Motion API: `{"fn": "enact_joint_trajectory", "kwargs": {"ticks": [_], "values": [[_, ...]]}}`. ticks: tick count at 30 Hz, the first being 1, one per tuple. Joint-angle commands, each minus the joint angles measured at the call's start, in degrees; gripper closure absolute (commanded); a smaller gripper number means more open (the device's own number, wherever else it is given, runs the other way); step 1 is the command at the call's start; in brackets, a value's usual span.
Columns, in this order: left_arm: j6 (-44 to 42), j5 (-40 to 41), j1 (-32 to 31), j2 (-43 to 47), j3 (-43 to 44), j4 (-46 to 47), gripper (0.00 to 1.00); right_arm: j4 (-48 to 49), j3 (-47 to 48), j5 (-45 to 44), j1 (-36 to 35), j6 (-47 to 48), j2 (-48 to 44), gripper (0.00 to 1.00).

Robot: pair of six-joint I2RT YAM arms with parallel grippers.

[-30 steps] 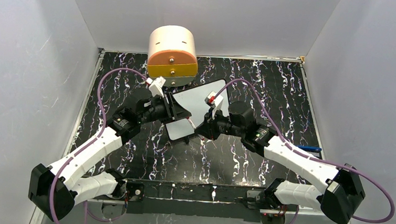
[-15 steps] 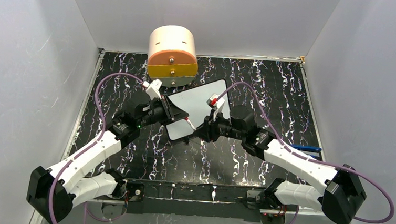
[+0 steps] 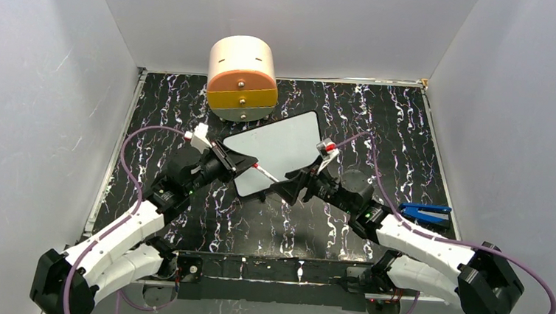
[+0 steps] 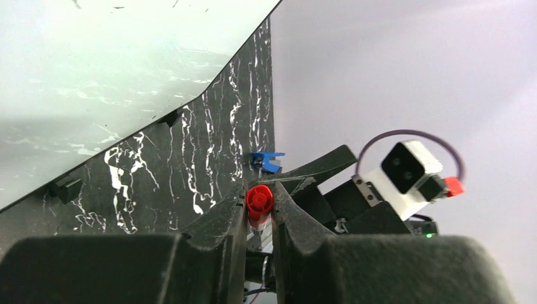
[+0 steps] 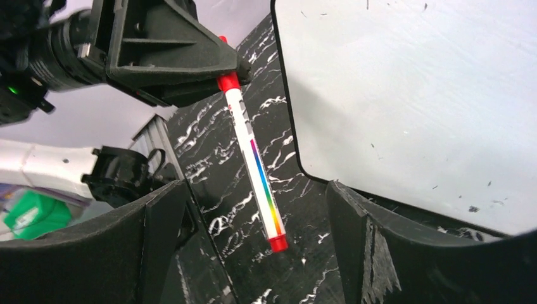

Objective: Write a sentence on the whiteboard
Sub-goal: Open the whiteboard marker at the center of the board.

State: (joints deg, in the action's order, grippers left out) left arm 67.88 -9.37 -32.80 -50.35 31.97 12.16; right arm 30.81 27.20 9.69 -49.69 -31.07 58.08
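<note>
Left gripper (image 3: 245,163) pinches the red end of a marker (image 5: 256,164) tight; the marker sticks out toward the right gripper (image 5: 255,209); that one has its fingers (image 5: 158,228) spread wide (the marker's other red tip hangs between them, touching neither); the whiteboard (image 3: 279,146) lies flat on the table (image 3: 380,127) just past both grippers, its near corner beside the marker; a round drawer unit (image 3: 242,79) sits beyond the whiteboard; a blue thing (image 3: 425,211) lies well to the right of the right gripper.

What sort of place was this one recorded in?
Probably a lab test cell: plain white walls box in a black marbled tabletop, with the left arm and right arm bolted at its near edge and a whiteboard as prop.
</note>
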Motion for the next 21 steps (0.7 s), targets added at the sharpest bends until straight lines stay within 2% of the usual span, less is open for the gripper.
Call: {"fn": "enact_joint_trajectory", "kwargs": {"ticks": [1, 8, 15, 21], "values": [[6.78, 2.9, -0.25, 2.54, -2.57, 6.98, 1.0, 15.41, -2.96, -3.52, -0.35, -7.91, -0.34, 0.11], [12.75, 2.63, -0.25, 2.19, -6.07, 14.47, 1.0, 25.71, -4.61, -2.2, -0.38, -12.3, 3.17, 0.13], [15.96, 1.46, -0.42, -0.15, -7.13, 19.64, 1.0, 30.09, -3.03, -0.66, -0.39, -14.9, 7.33, 0.2], [16.67, 1.59, -0.87, -0.72, -7.56, 20.27, 1.0, 34.04, -2.53, -0.06, -0.36, -16.41, 9.31, 0.25]]}}
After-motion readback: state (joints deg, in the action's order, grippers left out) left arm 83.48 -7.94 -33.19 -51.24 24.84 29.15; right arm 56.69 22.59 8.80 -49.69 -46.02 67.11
